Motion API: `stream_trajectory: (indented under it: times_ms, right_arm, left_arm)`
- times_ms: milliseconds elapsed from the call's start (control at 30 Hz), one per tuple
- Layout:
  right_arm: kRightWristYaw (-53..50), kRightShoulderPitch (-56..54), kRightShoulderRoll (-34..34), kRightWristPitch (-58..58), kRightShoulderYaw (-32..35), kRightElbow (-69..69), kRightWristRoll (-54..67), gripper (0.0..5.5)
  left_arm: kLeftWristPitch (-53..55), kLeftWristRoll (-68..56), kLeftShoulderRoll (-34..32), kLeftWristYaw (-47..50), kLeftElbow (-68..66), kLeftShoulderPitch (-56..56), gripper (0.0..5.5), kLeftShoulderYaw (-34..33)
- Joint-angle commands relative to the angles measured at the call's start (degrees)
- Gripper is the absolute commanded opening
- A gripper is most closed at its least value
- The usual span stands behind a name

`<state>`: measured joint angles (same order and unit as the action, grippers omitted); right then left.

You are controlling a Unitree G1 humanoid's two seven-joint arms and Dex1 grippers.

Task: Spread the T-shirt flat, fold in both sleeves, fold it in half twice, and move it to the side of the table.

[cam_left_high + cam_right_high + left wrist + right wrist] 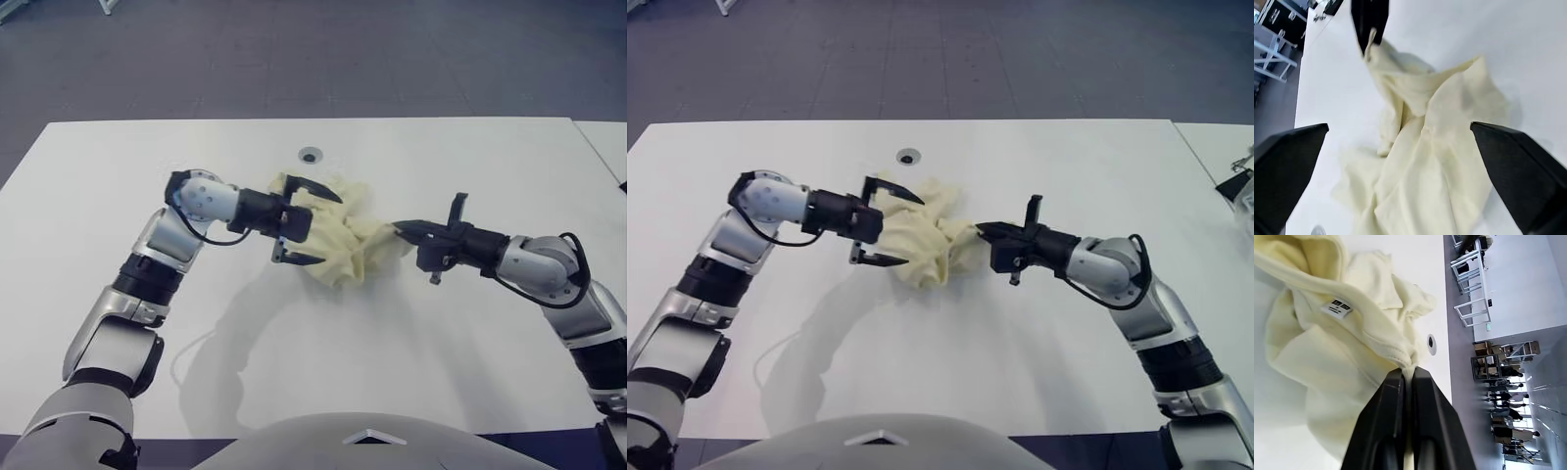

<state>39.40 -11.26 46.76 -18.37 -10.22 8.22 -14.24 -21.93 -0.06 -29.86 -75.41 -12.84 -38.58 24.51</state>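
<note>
**T-shirt (338, 235) crumpled at mid-desk**

Your shirt lies bunched at the middle of the desk (470, 343), with its long axis side to side. Your left gripper (328, 230) has its fingers spread astride the left end. Your right gripper (402, 228) pinches the right end's hem.

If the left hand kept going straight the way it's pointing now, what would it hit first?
The crumpled T-shirt, most likely: the open left hand points straight at the heap, which lies between and just past its fingertips. Beyond it is the right hand, shut on the shirt's edge.
</note>
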Motion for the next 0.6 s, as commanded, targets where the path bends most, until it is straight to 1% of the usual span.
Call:
stream_trajectory:
  times_ms: [33,167,433,600]
  right_arm:
    - [-0.63,-2.47,-0.83,-0.01,-0.04,-0.75,-2.0,0.01]
    - [-0.81,-3.16,-1.34,-1.22,-1.32,0.09,-4.26,0.01]
    - [-1.29,-1.36,-0.78,-5.23,-2.64,0.84,-8.69,0.01]
    - [-1.9,-1.54,-1.36,-6.14,-2.68,1.03,-10.12,0.0]
  left_arm:
    - [-6.0,0.65,1.35,-5.28,-5.72,-5.06,5.4,3.34]
    - [-9.78,1.73,3.06,-7.76,-11.19,-7.92,5.4,5.46]
    - [-14.34,2.99,4.01,-11.16,-21.98,-12.91,5.4,6.13]
    - [-15.79,2.13,6.46,-13.92,-24.7,-13.76,4.62,7.18]
